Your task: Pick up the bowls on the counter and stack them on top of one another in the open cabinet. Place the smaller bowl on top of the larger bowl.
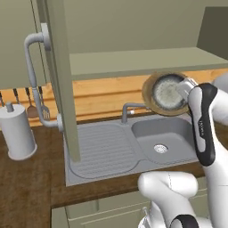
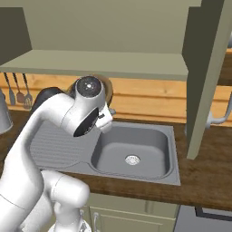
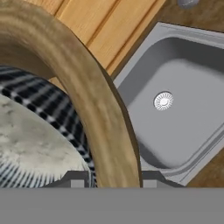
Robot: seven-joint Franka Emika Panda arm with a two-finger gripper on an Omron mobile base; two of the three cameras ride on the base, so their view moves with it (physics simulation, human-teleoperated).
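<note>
I am holding the big brown bowl [image 1: 150,95] up in the air with my claw [image 3: 109,181]. The claw is pinching its rim. The little grey bowl [image 1: 167,92] is sitting inside the brown one. Both are tipped on their side, hanging over the sink [image 1: 147,138], just under the green cabinet's shelf [image 1: 133,62].

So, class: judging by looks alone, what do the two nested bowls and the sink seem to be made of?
The larger bowl looks like matte wood: brown, streaky grain, tan rim. The smaller bowl inside it looks like glazed ceramic, with a pale speckled interior and a dark striped outside, though that is uncertain. The sink looks like brushed metal or grey composite: uniform grey, soft sheen, ribbed drainboard.
</note>
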